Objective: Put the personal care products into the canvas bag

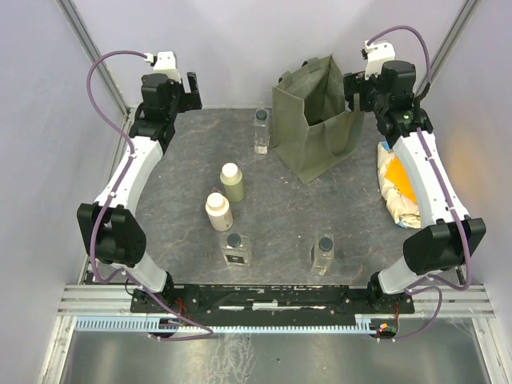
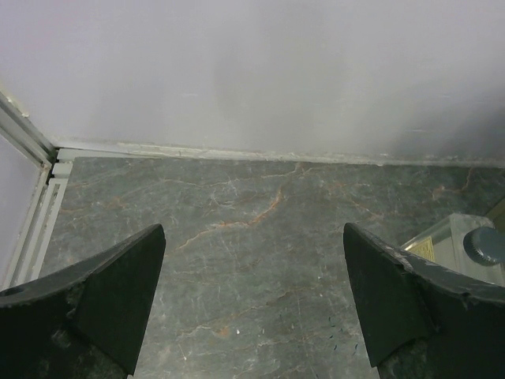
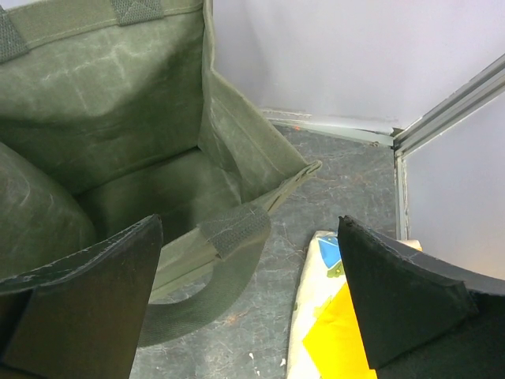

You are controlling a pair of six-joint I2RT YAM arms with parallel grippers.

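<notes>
Five bottles (image 1: 232,186) stand outside the canvas bag (image 1: 316,128); both end effectors (image 2: 252,237) (image 3: 249,225) gape.

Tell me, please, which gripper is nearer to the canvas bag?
Right. The right gripper is open at the canvas bag's right rim; the left gripper is well to its left, past the clear bottle.

Bright, even light from above in the overhead view: shadows are soft and short, only a faint smudge on the dark marbled tabletop (image 1: 184,160) at the foot of the olive-green canvas bag (image 1: 316,120). Right of the bag, an orange glow blooms on the pale wall (image 1: 472,160). In the right wrist view the bag's inside sinks into shade. In the left wrist view the wall looks dull grey, and the near black fingers (image 2: 102,300) look soft and underexposed.
</notes>
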